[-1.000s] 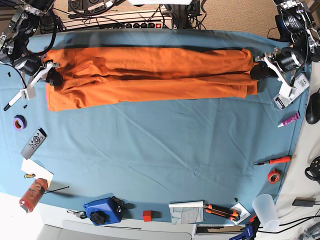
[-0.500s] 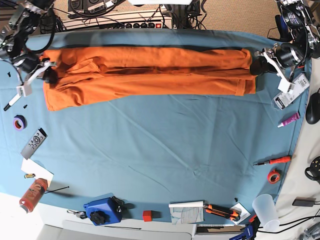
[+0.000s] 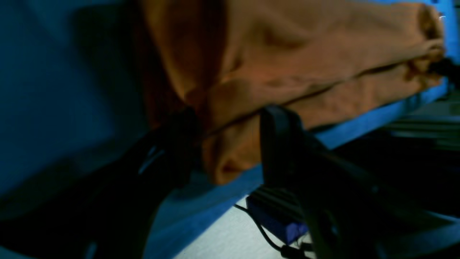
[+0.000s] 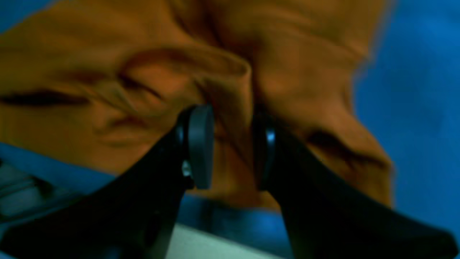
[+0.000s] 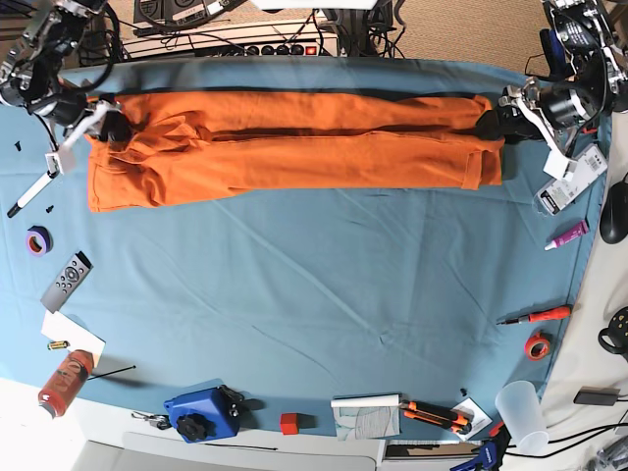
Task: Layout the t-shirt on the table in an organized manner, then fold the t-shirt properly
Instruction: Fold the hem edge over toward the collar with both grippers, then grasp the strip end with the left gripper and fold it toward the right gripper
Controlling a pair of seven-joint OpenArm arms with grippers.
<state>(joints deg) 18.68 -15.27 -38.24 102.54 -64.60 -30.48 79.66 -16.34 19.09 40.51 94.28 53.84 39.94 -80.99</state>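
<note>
Since a second ago, both grippers have carried the orange t-shirt (image 5: 289,142) toward the far edge of the table (image 5: 314,294) and parted their jaws. It lies as a long band running left to right. Left gripper (image 5: 488,125) and right gripper (image 5: 110,128) straddle its ends, open. No writing is legible.

Both wrist views are blurred, the t-shirt (image 4: 143,72) cropped at their edges.

Orange t-shirt (image 5: 285,147) folded into long band, lying flat along far edge of teal-covered table (image 5: 314,314).
</note>
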